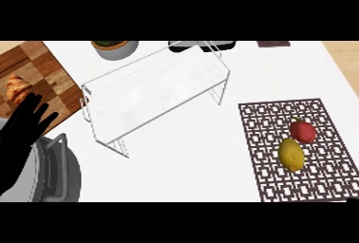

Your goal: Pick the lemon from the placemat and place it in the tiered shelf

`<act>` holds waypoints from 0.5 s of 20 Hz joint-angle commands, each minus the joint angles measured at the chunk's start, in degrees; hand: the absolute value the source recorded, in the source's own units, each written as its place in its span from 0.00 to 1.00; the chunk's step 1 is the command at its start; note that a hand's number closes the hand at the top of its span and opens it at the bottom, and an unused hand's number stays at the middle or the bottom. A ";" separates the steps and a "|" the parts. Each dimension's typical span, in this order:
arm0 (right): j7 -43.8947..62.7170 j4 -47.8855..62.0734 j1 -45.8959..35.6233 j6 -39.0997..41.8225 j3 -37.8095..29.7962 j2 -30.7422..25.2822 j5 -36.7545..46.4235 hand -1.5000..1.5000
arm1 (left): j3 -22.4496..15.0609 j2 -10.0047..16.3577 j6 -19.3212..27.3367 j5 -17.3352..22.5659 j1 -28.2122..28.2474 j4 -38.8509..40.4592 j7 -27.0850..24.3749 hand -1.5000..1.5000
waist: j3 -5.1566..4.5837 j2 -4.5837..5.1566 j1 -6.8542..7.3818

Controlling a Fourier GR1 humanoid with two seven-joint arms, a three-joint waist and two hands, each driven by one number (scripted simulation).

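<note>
Lemon: yellow oval lemon (291, 154) on the brown lattice placemat (273, 123), just beside a red fruit (304, 131).
Shelf: clear tiered shelf (157, 92), well left of it.
Left robot hand (24, 126): spread, resting at the left edge.
Right robot hand (354, 200): I see a sliver; cannot tell.

White counter (182, 161) with a wooden board (43, 66) at left.

The left hand (20, 137) is uniformly black, with slender, tapering fingers (33, 105) joined to a broad dark palm.
</note>
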 commanded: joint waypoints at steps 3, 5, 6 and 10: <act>15.48 -5.38 -1.57 -4.87 2.51 -1.71 6.15 0.00 | -4.93 -1.61 1.04 -0.41 2.22 8.17 5.14 0.50 | -2.32 2.07 1.62; 20.02 -4.91 -2.85 -5.01 3.81 -2.16 7.48 0.00 | -6.31 -1.91 1.45 -1.13 2.14 8.58 4.78 0.50 | -2.22 2.16 2.33; 22.65 -5.87 -3.79 -4.91 4.73 -2.32 7.83 0.00 | -5.95 -2.00 1.07 -0.12 1.60 8.95 4.75 0.50 | -2.29 2.22 2.63; 30.59 -6.50 -6.16 -4.05 8.62 -2.99 10.50 0.00 | -7.10 -2.03 2.02 -0.40 -0.53 9.48 5.73 0.50 | -2.11 2.14 3.04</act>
